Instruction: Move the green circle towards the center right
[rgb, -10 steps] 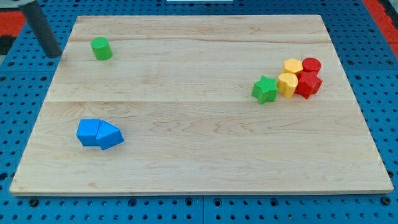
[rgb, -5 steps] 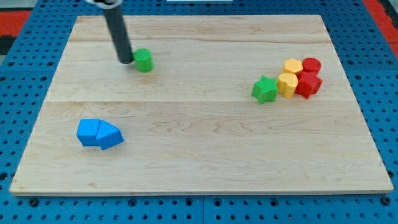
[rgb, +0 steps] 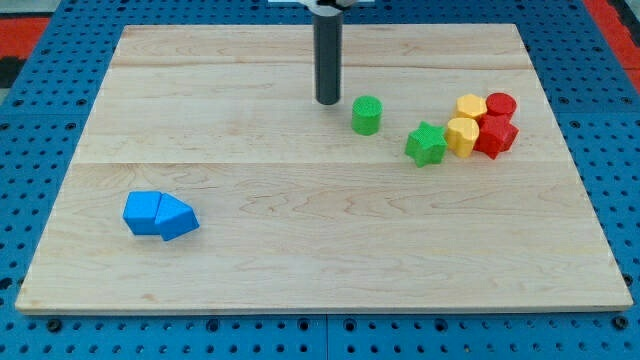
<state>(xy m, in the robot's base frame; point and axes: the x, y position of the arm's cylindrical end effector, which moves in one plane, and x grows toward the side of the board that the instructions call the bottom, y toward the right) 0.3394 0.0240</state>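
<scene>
The green circle (rgb: 367, 115) is a short green cylinder standing upright on the wooden board (rgb: 320, 260), right of the middle and in the upper half. My tip (rgb: 328, 101) rests on the board just to the view's left of it and slightly higher, with a small gap between them. A green star (rgb: 426, 144) lies a short way to the circle's lower right.
Right of the green star sits a tight cluster: two yellow blocks (rgb: 462, 134) (rgb: 471, 106), a red cylinder (rgb: 501, 104) and a red block (rgb: 496, 135). Two blue blocks (rgb: 160, 215) lie together at the lower left. Blue pegboard surrounds the board.
My tip has swept from the board's upper left edge to right of centre, pushing the green circle rightward and slightly down. The other blocks have not moved.
</scene>
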